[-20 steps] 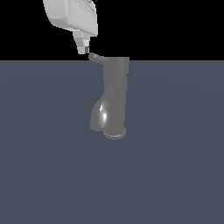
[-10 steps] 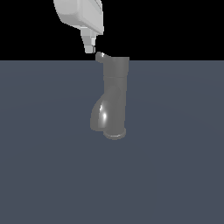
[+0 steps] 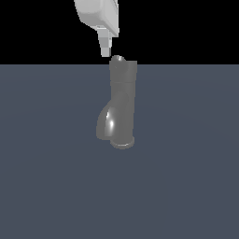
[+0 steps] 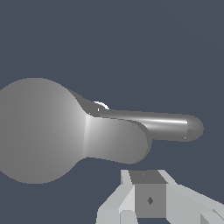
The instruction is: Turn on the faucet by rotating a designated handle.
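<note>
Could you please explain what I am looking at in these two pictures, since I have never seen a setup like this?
These are computer renders from a simulation, not photographs. One picture comes from a camera off to the side; the other from a camera on the robot arm's wrist, looking down. The white block at the top of the side view is the arm's gripper, its fingers pointing downward. The dark glossy object standing on the plain grey surface is the faucet, with a curved spout low on its body. In the wrist view you see its round top from above, and the short, wide tab sticking out sideways is the handle. The gripper holds nothing; it hangs close beside the faucet's top.
</note>
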Tool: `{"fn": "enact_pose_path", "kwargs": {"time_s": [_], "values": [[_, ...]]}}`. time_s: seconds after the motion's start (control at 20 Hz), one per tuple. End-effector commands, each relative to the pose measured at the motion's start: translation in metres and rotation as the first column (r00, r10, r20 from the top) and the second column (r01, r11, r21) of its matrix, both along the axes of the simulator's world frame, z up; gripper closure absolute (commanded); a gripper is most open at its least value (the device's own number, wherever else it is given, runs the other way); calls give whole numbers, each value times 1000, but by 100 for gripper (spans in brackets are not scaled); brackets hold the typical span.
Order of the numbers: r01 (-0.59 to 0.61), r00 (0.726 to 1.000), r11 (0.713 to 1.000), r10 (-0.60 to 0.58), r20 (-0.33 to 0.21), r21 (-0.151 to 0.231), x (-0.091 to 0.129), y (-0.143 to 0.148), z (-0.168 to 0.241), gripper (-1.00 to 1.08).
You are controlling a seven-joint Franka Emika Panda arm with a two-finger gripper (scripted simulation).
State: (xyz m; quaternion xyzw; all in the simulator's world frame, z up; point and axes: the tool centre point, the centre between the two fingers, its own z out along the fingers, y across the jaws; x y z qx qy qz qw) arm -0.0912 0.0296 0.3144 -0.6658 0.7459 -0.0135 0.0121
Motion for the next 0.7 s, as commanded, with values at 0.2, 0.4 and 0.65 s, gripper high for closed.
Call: {"fn": "enact_pose_path", "kwargs": {"time_s": [0.2,0.4,0.65], "values": [[61,998,998,-60,-21,3,7,-60,-10,108],[79,996,997,-79,-31,4,10,-86,-15,108],[28,1000,1000,-28,4,0,25,-64,1,108]]}}
